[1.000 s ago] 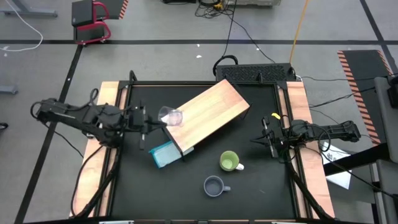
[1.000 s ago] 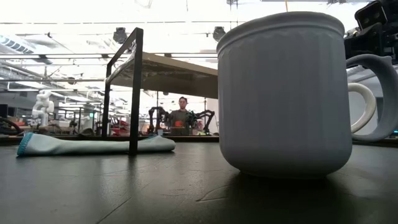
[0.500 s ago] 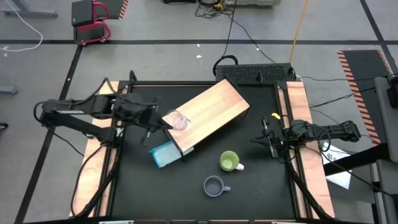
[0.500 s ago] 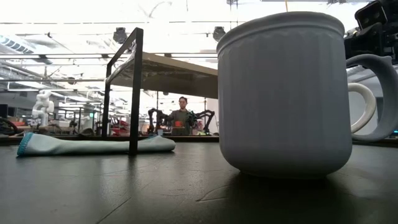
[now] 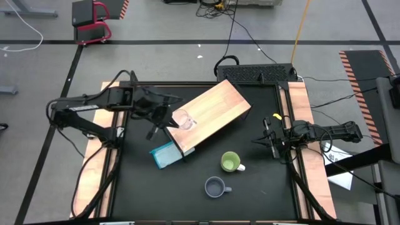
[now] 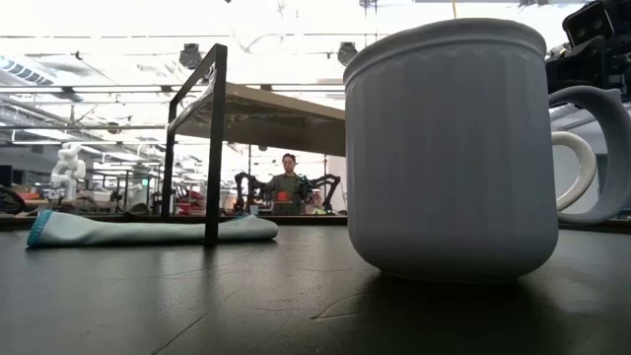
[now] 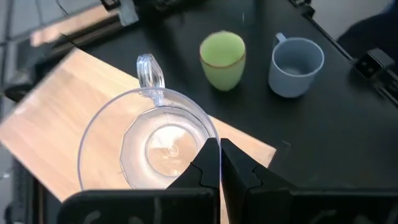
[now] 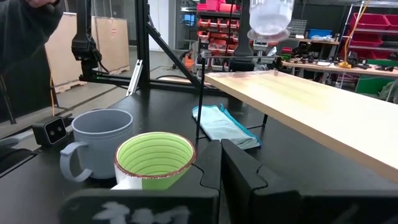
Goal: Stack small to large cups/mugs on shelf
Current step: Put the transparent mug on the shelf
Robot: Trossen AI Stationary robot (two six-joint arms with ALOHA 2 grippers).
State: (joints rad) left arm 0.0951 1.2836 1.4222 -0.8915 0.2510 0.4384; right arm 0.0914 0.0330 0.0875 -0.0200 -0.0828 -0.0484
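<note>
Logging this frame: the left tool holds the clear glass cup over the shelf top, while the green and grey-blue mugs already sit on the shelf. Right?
Not quite. The green mug and grey-blue mug stand on the black table, not on the shelf, as the high view shows. The rest holds: the left tool grips the clear glass cup over the shelf top.

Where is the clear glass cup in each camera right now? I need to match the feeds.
High view: clear glass cup in the left tool, above the shelf's lower-left end.
Low view: faint outline at the top edge, above the shelf; hard to make out.
Left wrist view: fills the lower left.
Right wrist view: held above the shelf, top centre.
Shared landmark: the green mug.
</note>
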